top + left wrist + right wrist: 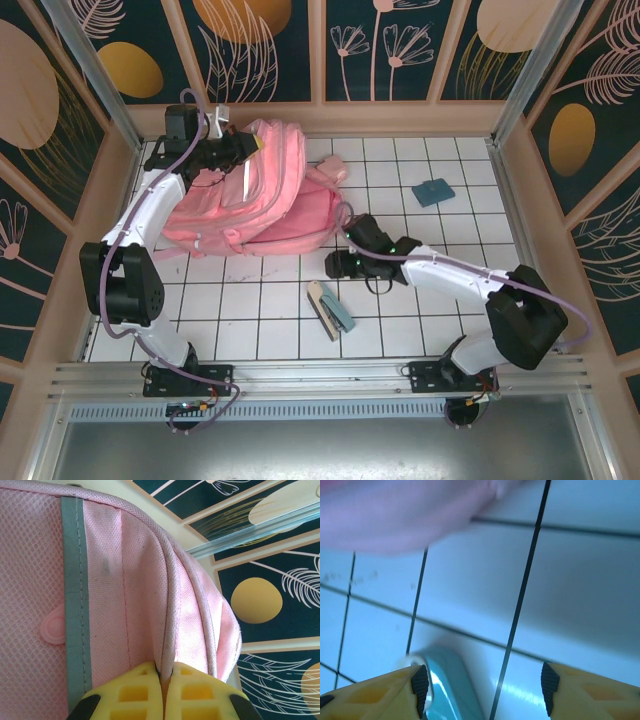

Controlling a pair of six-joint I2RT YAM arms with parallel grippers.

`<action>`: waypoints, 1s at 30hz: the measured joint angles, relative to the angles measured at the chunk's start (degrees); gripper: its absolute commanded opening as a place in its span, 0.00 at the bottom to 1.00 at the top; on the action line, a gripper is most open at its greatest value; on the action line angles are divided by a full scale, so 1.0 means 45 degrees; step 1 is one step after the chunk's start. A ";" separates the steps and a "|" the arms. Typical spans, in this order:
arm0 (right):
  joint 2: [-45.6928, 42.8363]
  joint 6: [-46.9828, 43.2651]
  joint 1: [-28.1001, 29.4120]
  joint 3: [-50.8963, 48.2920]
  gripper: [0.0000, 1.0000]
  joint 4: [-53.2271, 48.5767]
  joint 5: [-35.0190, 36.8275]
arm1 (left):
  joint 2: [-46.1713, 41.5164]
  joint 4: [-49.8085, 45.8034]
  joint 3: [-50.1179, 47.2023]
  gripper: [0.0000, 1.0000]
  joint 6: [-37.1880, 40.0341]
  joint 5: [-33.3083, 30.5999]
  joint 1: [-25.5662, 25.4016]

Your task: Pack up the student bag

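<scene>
Tiled table [250, 320] overhead; wrist-close, left end effector [165, 672] tight on student bag [125, 580]

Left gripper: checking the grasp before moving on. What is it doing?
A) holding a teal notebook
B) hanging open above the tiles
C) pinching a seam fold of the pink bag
C: the left gripper has its yellow fingers shut on a piped fold of the student bag.

Blue pad [433, 191], teal-and-tan stapler [330, 308], on white tiled table [425, 325]
</scene>
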 measured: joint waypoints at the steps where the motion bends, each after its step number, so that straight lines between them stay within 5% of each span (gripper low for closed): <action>1: -0.0092 0.0005 0.0267 -0.0262 0.64 0.0000 0.0000 | 0.0000 0.0005 -0.0015 0.00 0.0000 0.0000 0.0000; 14: 0.0112 0.0656 0.1851 -0.1613 0.61 0.0627 -0.0141 | -0.0073 0.0287 -0.0491 0.00 0.0083 0.0053 -0.0073; 19: 0.0641 0.0811 0.1909 -0.1341 0.52 0.1030 0.0039 | -0.0151 0.0384 -0.0593 0.00 0.0092 0.0049 -0.0073; 25: 0.0913 0.0709 0.1690 -0.1010 0.48 0.1078 0.0947 | -0.0301 0.0379 -0.0699 0.00 0.0107 0.0005 -0.0073; 30: 0.0913 0.0253 0.0330 -0.0942 0.49 0.1107 0.1409 | -0.0330 0.0384 -0.0758 0.00 0.0107 0.0010 -0.0073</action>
